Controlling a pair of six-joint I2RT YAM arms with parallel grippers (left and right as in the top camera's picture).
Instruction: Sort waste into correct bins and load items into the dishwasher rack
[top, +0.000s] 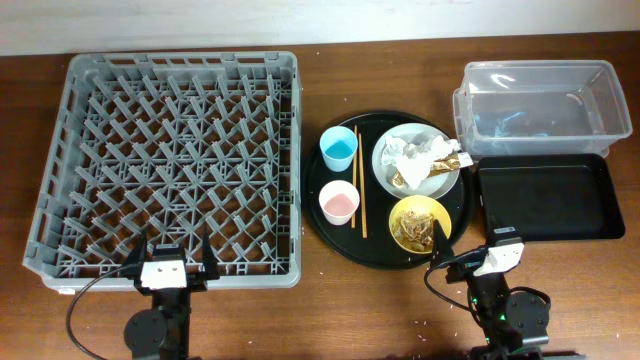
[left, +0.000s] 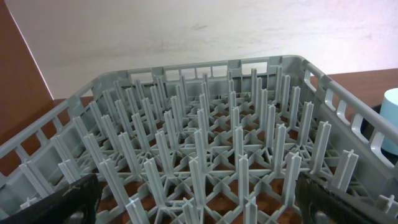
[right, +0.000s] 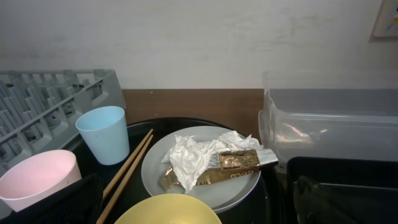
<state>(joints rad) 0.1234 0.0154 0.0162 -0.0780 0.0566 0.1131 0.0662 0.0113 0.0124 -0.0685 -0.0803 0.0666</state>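
The left gripper (top: 170, 262) hangs with fingers spread and empty at the 6 o'clock edge of the dishwasher rack (top: 180, 150), which holds nothing. The right gripper (top: 467, 243), also spread and empty, sits at 5 o'clock of the round black tray (top: 380, 245), just beside the yellow bowl (top: 400, 215) of food scraps (top: 420, 228). On that tray:

- At 1 o'clock, the white plate (top: 382, 160) carries tissue (top: 412, 152) and wrapper (top: 430, 168).
- The 2 chopsticks (top: 358, 190) lie along the middle.
- The blue cup (top: 339, 148) stands at 10 o'clock.
- The pink cup (top: 339, 203) stands at 8 o'clock.

The clear tub (top: 540, 100) and black rectangular tray (top: 545, 200) lie toward 3 o'clock.
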